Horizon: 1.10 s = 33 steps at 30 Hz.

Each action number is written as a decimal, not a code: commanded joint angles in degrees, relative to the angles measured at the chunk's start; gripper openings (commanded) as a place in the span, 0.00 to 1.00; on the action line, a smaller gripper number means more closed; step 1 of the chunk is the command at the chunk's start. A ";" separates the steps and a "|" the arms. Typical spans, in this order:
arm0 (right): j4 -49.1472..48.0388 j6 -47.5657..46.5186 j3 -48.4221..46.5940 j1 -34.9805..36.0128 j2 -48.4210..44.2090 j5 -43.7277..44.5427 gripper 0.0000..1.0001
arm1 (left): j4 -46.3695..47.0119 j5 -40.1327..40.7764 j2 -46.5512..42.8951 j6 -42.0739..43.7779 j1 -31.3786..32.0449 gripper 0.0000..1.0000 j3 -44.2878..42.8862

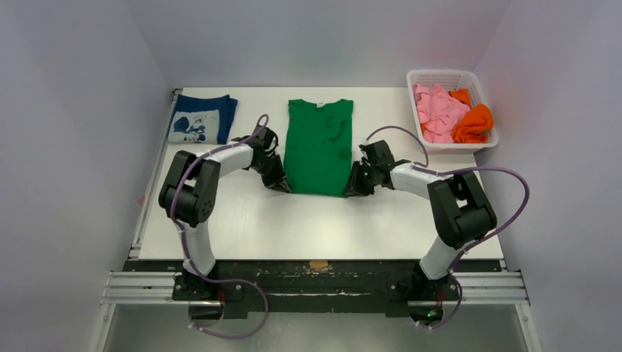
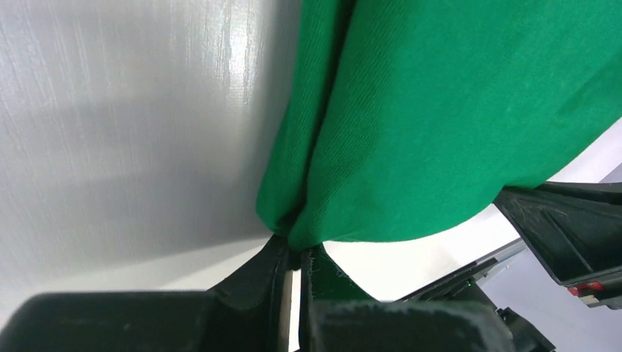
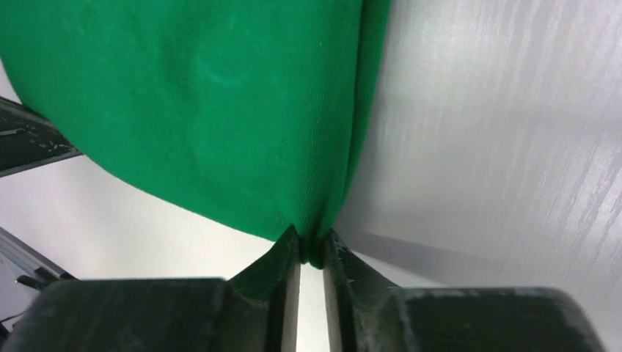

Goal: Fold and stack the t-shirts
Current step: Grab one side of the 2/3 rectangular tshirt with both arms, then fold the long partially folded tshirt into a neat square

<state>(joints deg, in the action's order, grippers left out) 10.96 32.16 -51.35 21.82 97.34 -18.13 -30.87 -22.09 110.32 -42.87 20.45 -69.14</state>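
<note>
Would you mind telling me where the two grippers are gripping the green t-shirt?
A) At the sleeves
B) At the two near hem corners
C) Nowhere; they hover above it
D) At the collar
B: in each wrist view the jaws are closed on a bunched corner of the green t-shirt, and from above the left gripper and right gripper sit at its near hem corners.

I read the green shirt (image 2: 455,110) as matt, fine-ribbed knit cloth. Worktop (image 3: 499,110): white, smooth, faint linear grain, soft sheen. Left claw (image 2: 293,253) and right claw (image 3: 312,249): black matt plastic, edges scuffed pale. Basket (image 1: 444,73): white perforated plastic. Rail (image 1: 139,287) at the near edge: bare metal, dull finish, I judge.
</note>
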 commanded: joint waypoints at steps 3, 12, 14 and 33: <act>2.92 -1.93 2.95 1.23 -1.49 2.88 0.00 | 1.53 5.96 -3.97 1.56 1.39 0.00 5.92; 12.56 -5.13 8.83 3.76 -11.68 -0.73 0.00 | 1.54 7.29 -17.80 -3.51 7.67 0.00 22.66; 15.53 -4.66 10.34 5.36 -15.94 -1.10 0.00 | 0.01 8.45 -21.82 -5.58 10.71 0.00 25.05; 18.03 -2.05 -7.61 0.84 -23.89 -0.64 0.00 | -6.46 12.90 -40.37 -4.47 8.00 0.00 10.01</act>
<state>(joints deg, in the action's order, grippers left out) 34.89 29.58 -53.15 26.57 69.69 -19.64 -40.27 -9.61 64.75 -51.18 33.50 -51.99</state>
